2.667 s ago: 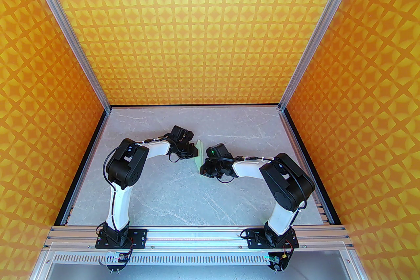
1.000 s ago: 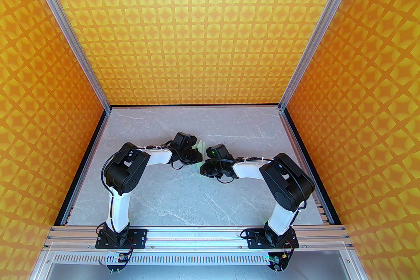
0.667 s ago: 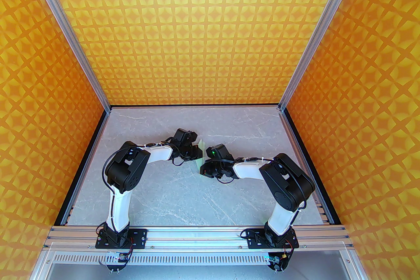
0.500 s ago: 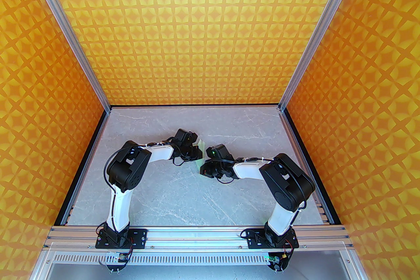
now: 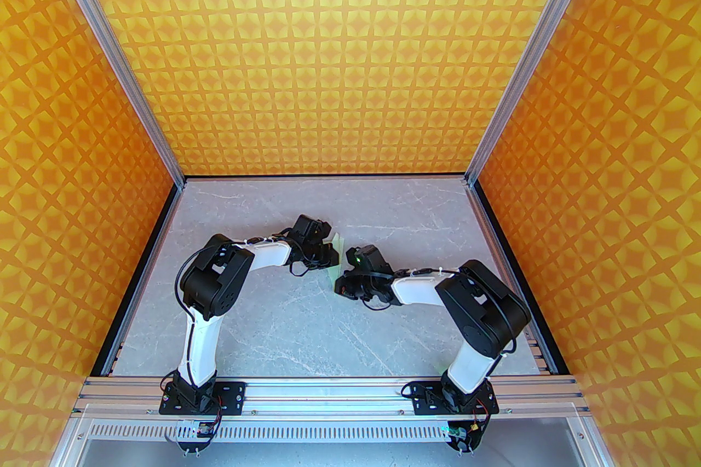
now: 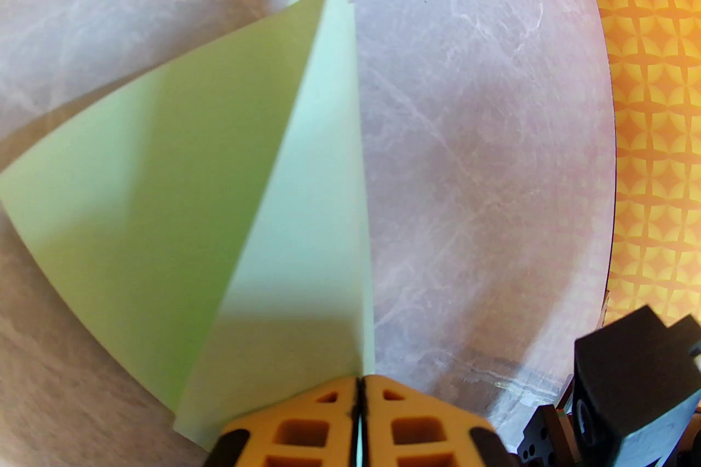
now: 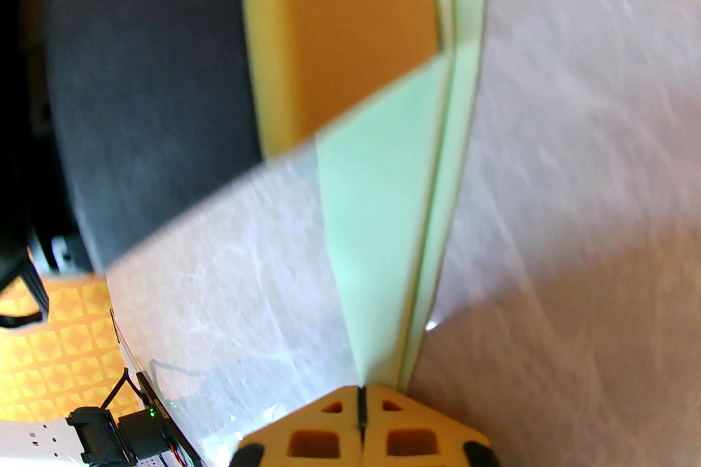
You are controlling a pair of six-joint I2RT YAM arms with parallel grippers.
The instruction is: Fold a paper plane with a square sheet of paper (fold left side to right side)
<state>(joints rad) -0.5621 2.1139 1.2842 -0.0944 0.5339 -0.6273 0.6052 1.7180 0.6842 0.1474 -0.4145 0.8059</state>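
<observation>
- Our left gripper point(image 6: 358, 391) and right gripper point(image 7: 361, 393) each clamp the paper plane point(image 6: 306, 235) just ahead of their fingertips;
- we judge it nearly done; one wing splays open, unflattened.

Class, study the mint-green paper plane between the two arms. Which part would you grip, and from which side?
Grip the paper plane at its straight layered edge, where layers stack flat, coming end-on so jaws close across its faces. The left gripper pinches one end so, the right gripper the other. Avoid the flared wing: it curves loose and would likely buckle.
</observation>
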